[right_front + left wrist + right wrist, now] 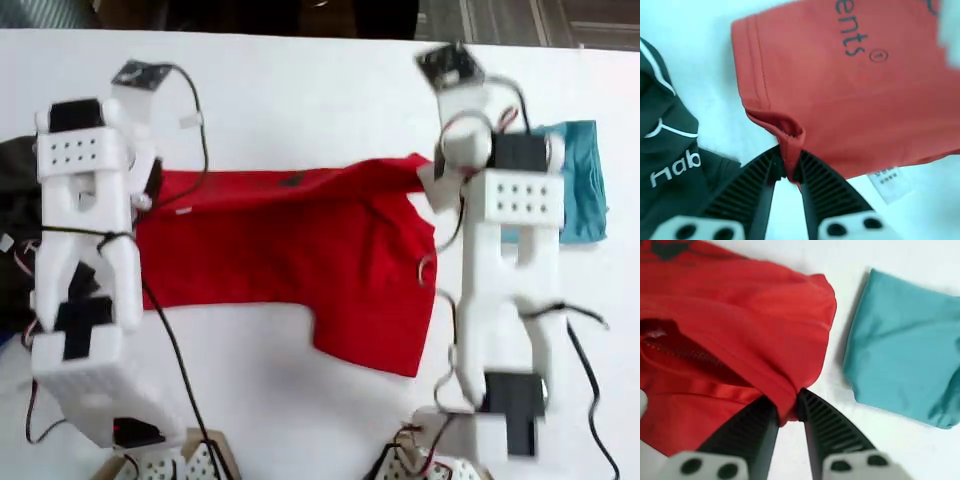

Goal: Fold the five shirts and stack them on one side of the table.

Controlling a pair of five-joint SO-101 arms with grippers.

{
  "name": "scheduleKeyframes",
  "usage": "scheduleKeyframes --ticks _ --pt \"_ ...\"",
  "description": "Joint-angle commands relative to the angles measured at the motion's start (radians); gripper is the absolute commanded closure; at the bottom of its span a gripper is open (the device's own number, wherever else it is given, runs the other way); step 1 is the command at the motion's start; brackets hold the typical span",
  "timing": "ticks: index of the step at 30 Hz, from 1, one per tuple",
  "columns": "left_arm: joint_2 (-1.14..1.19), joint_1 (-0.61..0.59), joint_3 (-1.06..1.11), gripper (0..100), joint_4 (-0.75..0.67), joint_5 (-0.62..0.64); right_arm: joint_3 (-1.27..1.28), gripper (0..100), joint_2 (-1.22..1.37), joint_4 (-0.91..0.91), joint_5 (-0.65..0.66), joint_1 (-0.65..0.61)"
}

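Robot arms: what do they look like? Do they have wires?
The left arm and right arm are chunky white plastic, with black motor blocks and rows of little round holes. Thin black cables loop along them. The left gripper and right gripper each have two black pointed fingers, ribbed inside, on a white base with round holes.

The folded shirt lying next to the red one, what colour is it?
The folded shirt is plain teal; the right wrist view shows it best.
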Motion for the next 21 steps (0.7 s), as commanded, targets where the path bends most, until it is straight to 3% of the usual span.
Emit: scheduleKeyframes --ticks 1,11,21 --pt "-0.143 -0.017 0.202 97 -0.114 -0.012 0.333 97.9 -0.197 -0.160 0.026 0.035" --pt "-0.285 -0.017 0.516 97 -0.265 -0.035 0.657 97.9 -0.383 -0.248 0.063 0.084" --pt "-0.288 -0.035 0.591 97 -0.245 -0.040 0.704 97.9 -0.507 -0.197 0.063 0.084"
